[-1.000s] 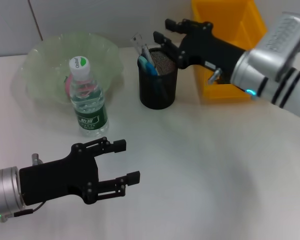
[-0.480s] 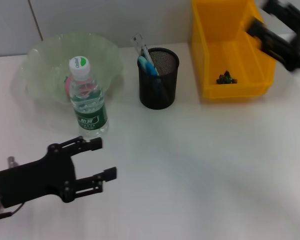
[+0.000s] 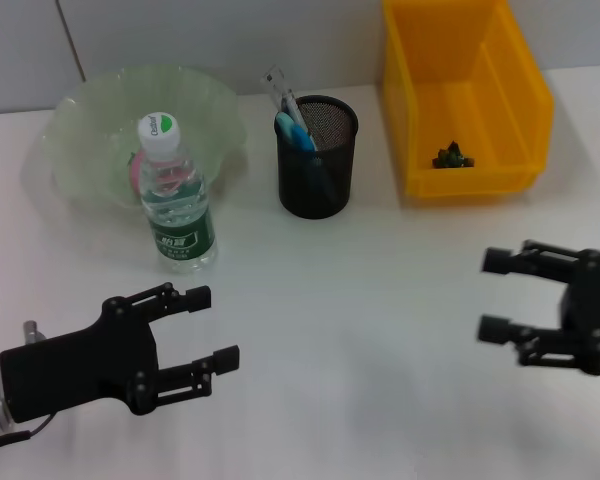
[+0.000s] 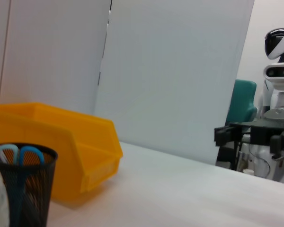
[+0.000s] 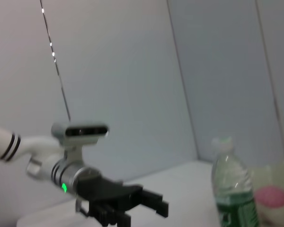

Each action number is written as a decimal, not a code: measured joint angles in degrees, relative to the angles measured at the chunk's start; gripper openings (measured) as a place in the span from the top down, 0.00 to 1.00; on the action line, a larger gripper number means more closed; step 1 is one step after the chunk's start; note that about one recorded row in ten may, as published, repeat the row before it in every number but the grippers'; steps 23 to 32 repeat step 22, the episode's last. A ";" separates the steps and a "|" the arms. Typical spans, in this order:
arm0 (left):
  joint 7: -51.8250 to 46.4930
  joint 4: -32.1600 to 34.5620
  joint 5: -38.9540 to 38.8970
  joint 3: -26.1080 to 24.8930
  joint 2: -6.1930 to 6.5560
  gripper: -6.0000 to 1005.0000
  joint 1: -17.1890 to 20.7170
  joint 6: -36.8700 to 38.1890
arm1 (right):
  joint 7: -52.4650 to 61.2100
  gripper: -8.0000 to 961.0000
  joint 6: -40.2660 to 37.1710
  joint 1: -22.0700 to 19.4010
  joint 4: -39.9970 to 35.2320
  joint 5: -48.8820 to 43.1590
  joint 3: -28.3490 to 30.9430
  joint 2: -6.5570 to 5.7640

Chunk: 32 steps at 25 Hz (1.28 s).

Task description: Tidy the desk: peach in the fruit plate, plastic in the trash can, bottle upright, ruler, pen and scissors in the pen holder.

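Left gripper (image 3: 218,328) low over the table's near left, fingers spread, nothing held. Right gripper (image 3: 496,295) at near right, fingers apart, empty. Bottle (image 3: 174,197) upright, just in front of the green plate (image 3: 215,110); something pink in the plate behind it, probably the peach (image 5: 271,195). Pen holder (image 3: 316,160) mid-table with blue-handled scissors (image 3: 296,133) and a ruler (image 3: 275,84) inside. Yellow bin (image 3: 465,95) at far right, small dark scrap (image 3: 450,156) in it.

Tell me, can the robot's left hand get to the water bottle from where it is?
Probably yes. The left gripper hangs open just in front of the upright bottle, with only bare table between them. The fruit plate sits behind the bottle, not in the way.
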 joint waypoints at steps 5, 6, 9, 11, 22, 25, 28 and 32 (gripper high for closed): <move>-0.40 -0.49 1.70 -0.56 -0.21 0.22 -0.78 -0.23 | 0.00 0.19 3.88 3.26 -0.12 -6.92 0.21 2.60; -0.40 -0.50 1.71 -0.60 -0.22 0.22 -0.78 -0.24 | 0.00 0.19 4.51 3.52 -0.23 -7.51 0.11 2.91; -0.42 -0.51 1.73 -1.01 -0.23 0.22 -0.65 -0.30 | 0.00 0.19 5.76 3.95 -0.16 -8.32 -0.14 3.32; -0.43 -0.51 1.70 -1.13 -0.25 0.22 -0.46 -0.29 | 0.00 0.19 6.11 4.01 -0.01 -8.41 0.08 3.35; -0.59 -0.51 1.76 -1.14 -0.50 0.22 -0.47 -0.34 | -0.01 0.19 8.15 4.21 0.12 -8.60 0.15 3.44; -0.59 -0.51 1.76 -1.14 -0.50 0.22 -0.47 -0.34 | -0.01 0.19 8.15 4.21 0.12 -8.60 0.15 3.44; -0.59 -0.51 1.76 -1.14 -0.50 0.22 -0.47 -0.34 | -0.01 0.19 8.15 4.21 0.12 -8.60 0.15 3.44; -0.59 -0.51 1.76 -1.14 -0.50 0.22 -0.47 -0.34 | -0.01 0.19 8.15 4.21 0.12 -8.60 0.15 3.44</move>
